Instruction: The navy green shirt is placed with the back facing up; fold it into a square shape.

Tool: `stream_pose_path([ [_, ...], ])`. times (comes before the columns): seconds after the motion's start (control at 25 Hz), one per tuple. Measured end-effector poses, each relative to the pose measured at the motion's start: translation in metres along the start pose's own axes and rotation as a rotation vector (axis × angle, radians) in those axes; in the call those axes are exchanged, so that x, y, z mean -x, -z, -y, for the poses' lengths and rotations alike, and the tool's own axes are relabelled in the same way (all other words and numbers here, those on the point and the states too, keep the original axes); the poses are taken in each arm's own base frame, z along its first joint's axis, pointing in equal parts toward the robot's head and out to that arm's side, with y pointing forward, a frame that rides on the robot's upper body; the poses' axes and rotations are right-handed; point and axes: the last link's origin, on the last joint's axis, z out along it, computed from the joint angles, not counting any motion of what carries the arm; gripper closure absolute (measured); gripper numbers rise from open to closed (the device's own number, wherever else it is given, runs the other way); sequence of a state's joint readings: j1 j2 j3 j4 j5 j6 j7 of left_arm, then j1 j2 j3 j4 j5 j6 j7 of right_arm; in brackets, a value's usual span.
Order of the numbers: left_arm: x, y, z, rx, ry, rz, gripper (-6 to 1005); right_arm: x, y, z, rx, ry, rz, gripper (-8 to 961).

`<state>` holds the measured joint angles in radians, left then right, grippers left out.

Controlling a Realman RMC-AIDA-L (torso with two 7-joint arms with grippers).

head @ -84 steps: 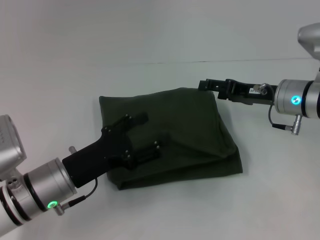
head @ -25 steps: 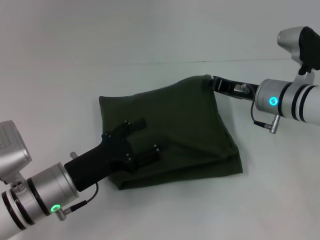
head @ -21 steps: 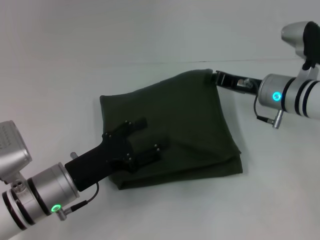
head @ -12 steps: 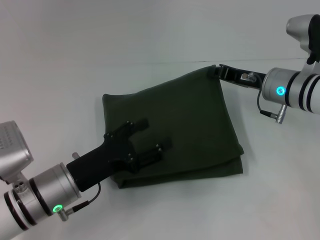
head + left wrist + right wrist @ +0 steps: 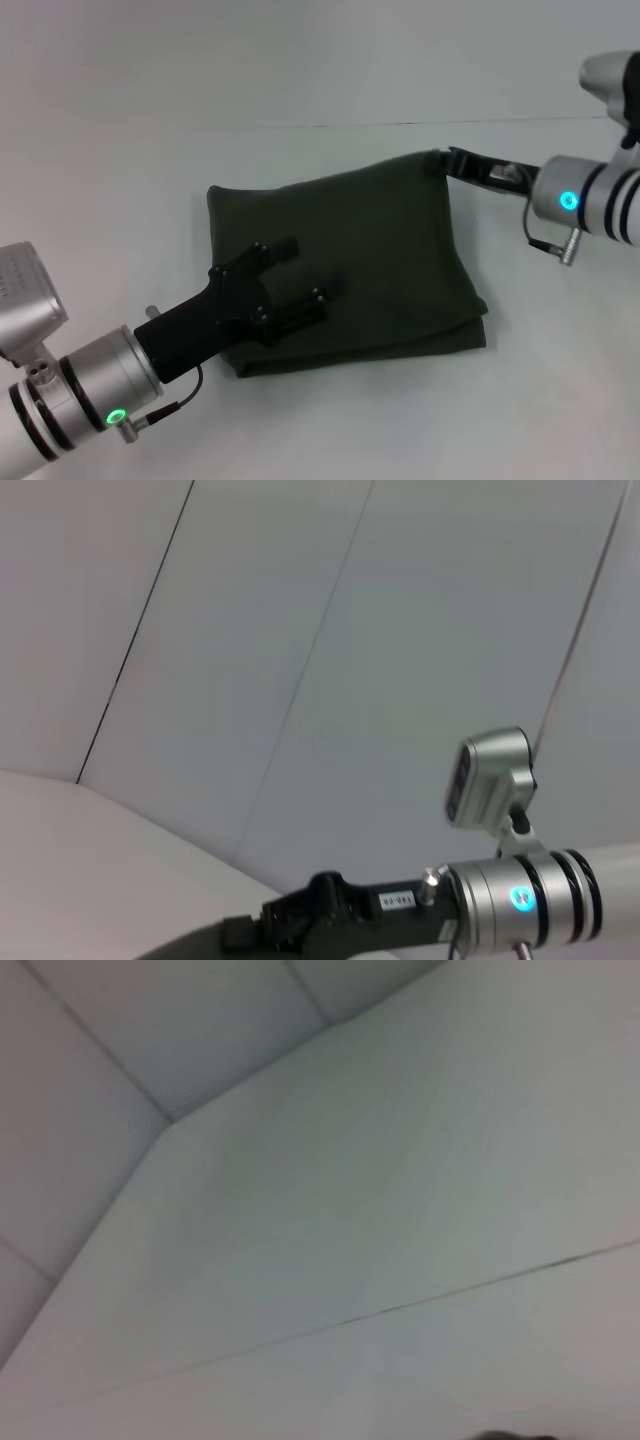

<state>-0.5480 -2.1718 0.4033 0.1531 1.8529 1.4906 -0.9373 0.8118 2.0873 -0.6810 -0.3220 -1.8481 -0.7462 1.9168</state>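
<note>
Navy green shirt (image 5: 370, 250) lies folded on the white table (image 5: 300, 80), roughly a four-sided block, centre of the head view. Lower right corner shows stacked layers, one edge stepped just inside the other.

Left gripper (image 5: 300, 280): black, reaching in from the lower left, hovering above the shirt's near left part. Fingers (image 5: 275, 250) spread apart, held above the cloth; nothing clamped between them. Fabric extends past the fingertips to the right and to the far side.

Right gripper (image 5: 450, 158): comes in from the right, tip at the shirt's far right corner. Black jaws closed tight on that corner; the cloth rises into a small peak where it meets them. Rest of the shirt slopes away from this point toward the left gripper, so the two grippers sit at opposite ends of the diagonal, far right and near left.

Left wrist view: right gripper (image 5: 300, 925) seen farther off, black body with a silver cuff, a strip of dark shirt (image 5: 185, 948) at its tip.

Right wrist view: only pale surface and seams; shirt not discernible there
</note>
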Motion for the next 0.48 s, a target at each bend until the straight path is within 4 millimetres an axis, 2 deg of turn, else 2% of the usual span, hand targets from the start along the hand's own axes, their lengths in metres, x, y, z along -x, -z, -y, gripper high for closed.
stream_pose_path([
  [0.08,0.000,0.000,0.000,-0.001,0.000,0.001,96,-0.004,0.004,0.008,-0.026,-0.019,0.008,880],
  [0.28,0.000,0.000,0.000,-0.001,0.001,0.001,97,-0.005,0.016,0.028,-0.079,-0.058,0.050,779],
  [0.48,0.000,-0.001,0.000,0.000,0.000,0.001,97,-0.004,0.027,0.037,-0.072,-0.049,0.063,678],
])
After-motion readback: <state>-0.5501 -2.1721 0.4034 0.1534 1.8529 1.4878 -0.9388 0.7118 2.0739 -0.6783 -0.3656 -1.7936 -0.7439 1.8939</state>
